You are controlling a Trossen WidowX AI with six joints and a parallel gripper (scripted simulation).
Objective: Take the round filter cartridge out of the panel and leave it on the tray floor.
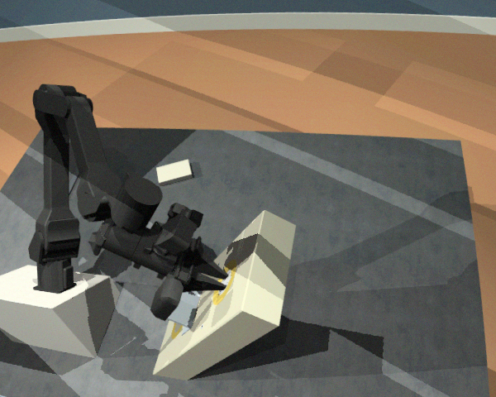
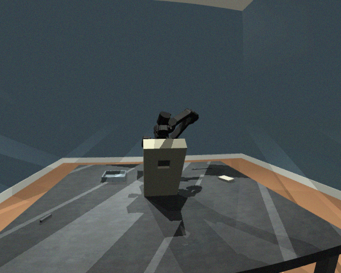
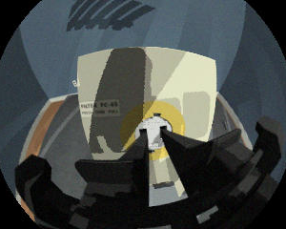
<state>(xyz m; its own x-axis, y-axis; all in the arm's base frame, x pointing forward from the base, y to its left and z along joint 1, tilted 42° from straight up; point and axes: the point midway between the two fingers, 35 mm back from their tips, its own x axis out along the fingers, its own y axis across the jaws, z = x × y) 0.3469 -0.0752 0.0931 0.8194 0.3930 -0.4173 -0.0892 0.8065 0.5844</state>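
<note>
The round white cartridge (image 1: 228, 278) (image 3: 153, 125) sits in the cream service panel (image 1: 229, 341) (image 2: 162, 182) (image 3: 200, 72), inside a yellow ring (image 3: 177, 116). My gripper (image 1: 226, 283) (image 3: 153, 134) is at the cartridge's face, its fingers a little apart. In the wrist view, the two fingertips cover the two dark slots. How deep they reach in is hidden, and nothing is clamped between them. The light blue tray (image 2: 114, 178) stands on the table, left of the panel in the exterior view. The panel hides the gripper there.
A pale grey-blue piece (image 1: 183, 309) juts from the panel's front below the gripper. A small cream block (image 1: 174, 171) (image 2: 225, 178) lies on the table. A thin dark bar (image 2: 45, 217) lies at the left in the exterior view.
</note>
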